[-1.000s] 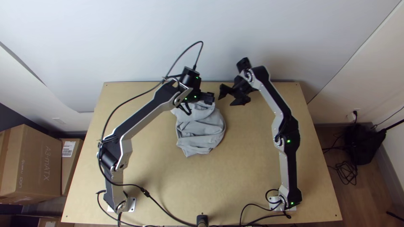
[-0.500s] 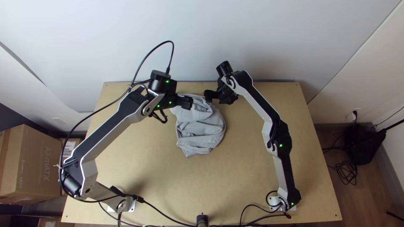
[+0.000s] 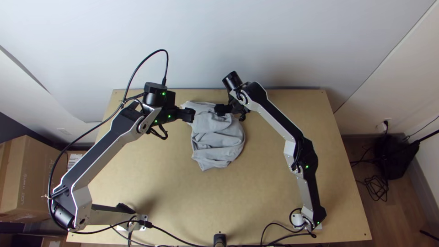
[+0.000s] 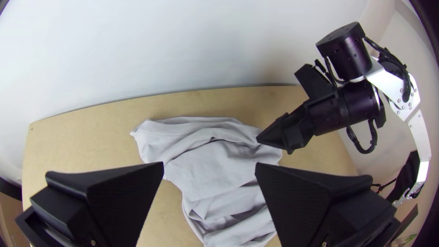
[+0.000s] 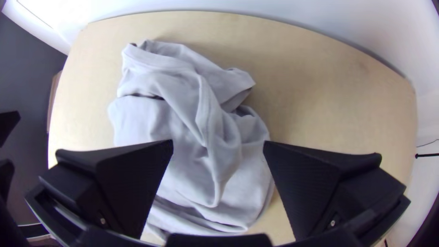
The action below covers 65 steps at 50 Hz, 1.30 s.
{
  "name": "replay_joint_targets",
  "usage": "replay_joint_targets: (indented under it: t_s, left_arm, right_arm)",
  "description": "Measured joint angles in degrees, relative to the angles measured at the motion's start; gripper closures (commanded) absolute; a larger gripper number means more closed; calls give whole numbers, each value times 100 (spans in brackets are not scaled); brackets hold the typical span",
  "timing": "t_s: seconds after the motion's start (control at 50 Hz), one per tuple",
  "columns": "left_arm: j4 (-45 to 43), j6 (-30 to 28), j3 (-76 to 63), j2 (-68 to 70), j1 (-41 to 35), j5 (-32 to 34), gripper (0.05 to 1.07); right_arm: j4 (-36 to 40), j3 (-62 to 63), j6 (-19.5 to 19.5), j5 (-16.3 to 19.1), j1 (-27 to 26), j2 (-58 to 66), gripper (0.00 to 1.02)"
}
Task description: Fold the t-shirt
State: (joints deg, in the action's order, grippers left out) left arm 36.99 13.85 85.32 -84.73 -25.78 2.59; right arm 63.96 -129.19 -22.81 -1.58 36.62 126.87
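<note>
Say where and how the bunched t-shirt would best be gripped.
Probably by the far-left corner of the t-shirt, with the open left gripper coming down from above on the robot's left: that corner juts out from the bunched folds onto bare table, so it could likely be pinched apart from them.

So the shirt (image 3: 215, 145) is soft-looking, matt grey cloth with a rumpled surface. Worktop (image 3: 274, 192) looks like smooth, pale wood with a dull finish. Left arm (image 3: 101, 155) and right arm (image 3: 276, 120) mix satin silvery metal-looking links with black plastic-looking bits. Left gripper (image 3: 188, 115) and right gripper (image 3: 219, 110) look like matt black plastic, finely textured inside. Box (image 3: 34, 192) is matt brown cardboard.
</note>
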Motion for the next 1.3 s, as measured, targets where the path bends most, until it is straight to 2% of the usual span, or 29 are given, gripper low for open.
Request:
replay_joint_targets:
  t_s: [0.08, 0.24, 0.28, 0.44, 0.48, 0.68, 0.9, 1.04, 1.14, 1.3]
  left_arm:
    - [-7, 2, -68, 24, 33, 0, 11]
    - [-37, 2, -264, 136, 114, 0, 11]
    - [-35, -7, -308, 160, 144, 0, 11]
    - [-26, -166, -538, 319, 282, 2, 11]
    - [-20, -205, -601, 369, 317, 52, 11]
    - [328, -396, -754, 566, 533, 306, 11]
    - [1248, -1226, -1106, 614, 573, 494, 11]
    - [1440, -1480, -1484, 452, 459, 691, 11]
    - [1381, -1460, -1674, 210, 385, 914, 18]
    - [678, -1139, -2282, 186, 24, 1185, 34]
  right_arm:
    - [9, 87, 52, -205, -37, 2, 40]
    - [-28, 146, 127, -516, -90, 4, 89]
    - [-66, 168, 157, -538, -92, 4, 95]
    - [-96, 308, 192, -549, -92, 4, 96]
    - [-94, 337, 192, -535, -92, 4, 100]
    - [-96, 540, 188, -439, -129, -4, 100]
    - [-96, 977, 142, -138, -144, -310, 100]
    - [-103, 1176, 55, 0, -175, -697, 100]
    - [-120, 1384, 11, 63, -195, -966, 100]
    - [-402, 2065, -101, 114, -177, -1325, 100]
